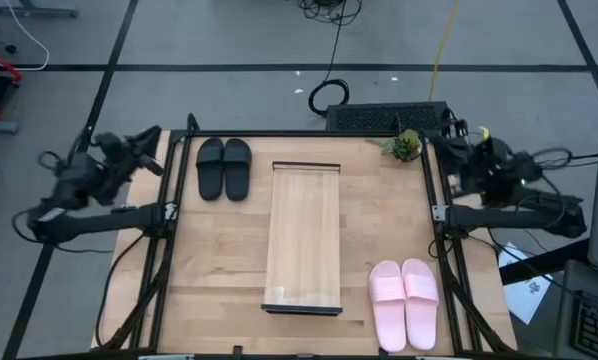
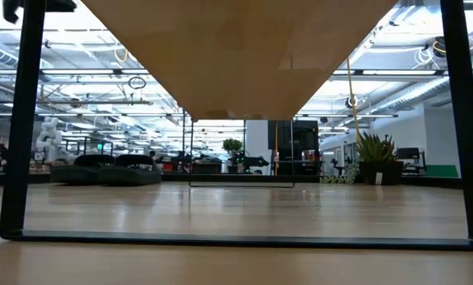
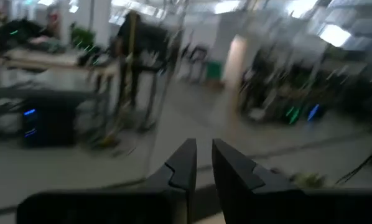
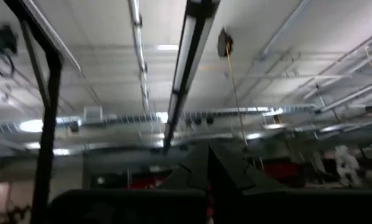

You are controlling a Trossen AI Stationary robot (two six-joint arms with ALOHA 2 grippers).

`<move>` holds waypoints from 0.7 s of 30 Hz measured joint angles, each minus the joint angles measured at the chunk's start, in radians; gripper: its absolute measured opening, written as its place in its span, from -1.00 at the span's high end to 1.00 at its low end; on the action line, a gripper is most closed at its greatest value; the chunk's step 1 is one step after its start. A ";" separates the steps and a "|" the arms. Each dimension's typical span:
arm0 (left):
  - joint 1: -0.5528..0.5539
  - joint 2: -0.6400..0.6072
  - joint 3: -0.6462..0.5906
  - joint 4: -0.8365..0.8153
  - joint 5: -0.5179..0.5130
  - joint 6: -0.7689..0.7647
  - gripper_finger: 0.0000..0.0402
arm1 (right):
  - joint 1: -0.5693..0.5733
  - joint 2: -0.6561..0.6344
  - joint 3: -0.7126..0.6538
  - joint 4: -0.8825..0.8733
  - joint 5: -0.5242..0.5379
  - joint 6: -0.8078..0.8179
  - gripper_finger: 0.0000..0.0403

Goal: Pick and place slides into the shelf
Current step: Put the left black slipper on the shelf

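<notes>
The shelf (image 1: 303, 238) lies along the middle of the worktop (image 1: 219, 270), reachable by either arm. The black slides (image 1: 224, 167) sit at its far left, the pink slides (image 1: 404, 303) at its near right, both untouched. The left claw (image 3: 200, 163) is narrowly parted and empty, moving at the far left corner; the right claw (image 4: 208, 163) is closed, empty, off the right edge.

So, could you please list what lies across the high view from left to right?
Left end effector → black slides → shelf → pink slides → right end effector.
</notes>
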 joint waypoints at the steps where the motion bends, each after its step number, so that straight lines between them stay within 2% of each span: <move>1: 0.000 0.033 0.050 -0.083 -0.009 -0.013 0.73 | 0.000 0.049 0.054 -0.040 0.000 -0.026 1.00; 5: 0.000 0.177 0.143 -0.332 -0.029 -0.107 0.73 | 0.000 0.237 0.247 -0.183 0.001 -0.122 1.00; 10: 0.001 0.335 0.116 -0.521 -0.068 -0.194 0.73 | 0.000 0.443 0.442 -0.321 0.002 -0.219 1.00; 13: 0.018 0.414 0.082 -0.598 -0.101 -0.309 0.73 | 0.000 0.523 0.532 -0.359 0.002 -0.253 1.00; 15: 0.042 0.452 0.047 -0.627 -0.069 -0.379 0.73 | 0.000 0.552 0.569 -0.361 0.002 -0.274 1.00; 18: 0.083 0.495 -0.023 -0.612 0.032 -0.455 0.73 | 0.000 0.578 0.587 -0.364 0.003 -0.295 1.00; 21: 0.119 0.537 -0.062 -0.560 0.087 -0.434 0.73 | 0.000 0.581 0.587 -0.371 0.003 -0.294 1.00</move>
